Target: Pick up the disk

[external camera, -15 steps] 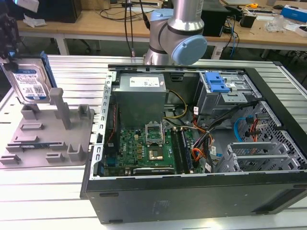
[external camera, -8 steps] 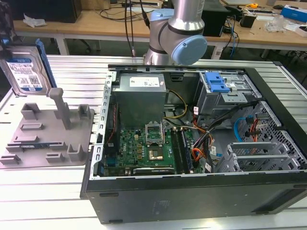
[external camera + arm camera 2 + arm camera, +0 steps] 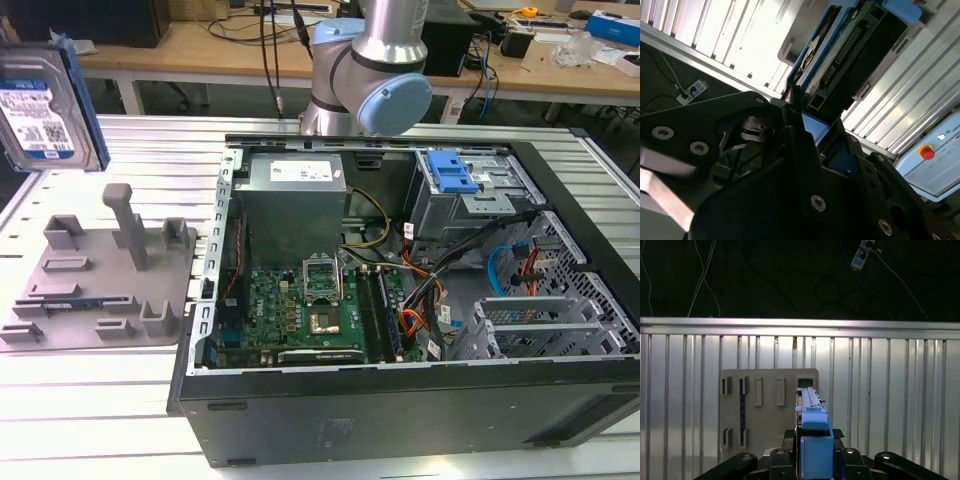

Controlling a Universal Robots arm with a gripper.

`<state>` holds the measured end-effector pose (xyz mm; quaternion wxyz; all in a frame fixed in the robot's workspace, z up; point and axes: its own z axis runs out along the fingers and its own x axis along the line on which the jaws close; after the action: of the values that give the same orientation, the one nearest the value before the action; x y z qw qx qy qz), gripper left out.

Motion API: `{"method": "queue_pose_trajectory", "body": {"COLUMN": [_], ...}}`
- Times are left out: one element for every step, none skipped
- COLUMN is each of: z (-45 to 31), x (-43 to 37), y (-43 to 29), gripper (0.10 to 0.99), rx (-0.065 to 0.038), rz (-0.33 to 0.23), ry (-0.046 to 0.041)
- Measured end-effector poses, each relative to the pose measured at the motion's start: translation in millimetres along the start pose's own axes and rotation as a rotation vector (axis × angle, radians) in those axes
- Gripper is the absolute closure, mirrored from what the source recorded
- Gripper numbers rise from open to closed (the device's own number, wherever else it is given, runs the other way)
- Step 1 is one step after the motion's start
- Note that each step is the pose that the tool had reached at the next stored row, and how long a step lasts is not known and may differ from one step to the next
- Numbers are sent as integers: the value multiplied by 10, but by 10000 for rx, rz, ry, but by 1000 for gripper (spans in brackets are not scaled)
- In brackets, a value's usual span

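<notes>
Disk point(image 3: 812, 440) clamped in the gripper point(image 3: 815, 460), lifted.
Gripper's dark jaws pinched its blue rail edge-on in both wrist views; beyond lay the grey tray point(image 3: 765, 410) on the slatted table point(image 3: 900, 390), well below.

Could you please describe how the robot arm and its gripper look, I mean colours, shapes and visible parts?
In the exterior view the arm is a silver metal tube with a round light-blue joint cap. In both wrist views the gripper is black, built of flat angular links fastened with small silver screws.
</notes>
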<state>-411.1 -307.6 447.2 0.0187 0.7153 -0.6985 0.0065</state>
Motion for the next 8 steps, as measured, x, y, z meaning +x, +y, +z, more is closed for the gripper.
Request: {"method": "queue_pose_trajectory", "body": {"z": [-52,-95,-165,-206,-251,-295,-345,-389], "x": [2,3,6,7,9,11,13,14], "y": [0,0,-1,-1,-1,-2,-2,-2], "gripper": [718,718,718,718,718,718,718,718], "rx": [0,-1,0,-1,0,0,0,1], "rz": [0,0,0,0,0,0,0,-1], "ry": [-1,-2,-5,-5,-6,-7,-8,-11]}}
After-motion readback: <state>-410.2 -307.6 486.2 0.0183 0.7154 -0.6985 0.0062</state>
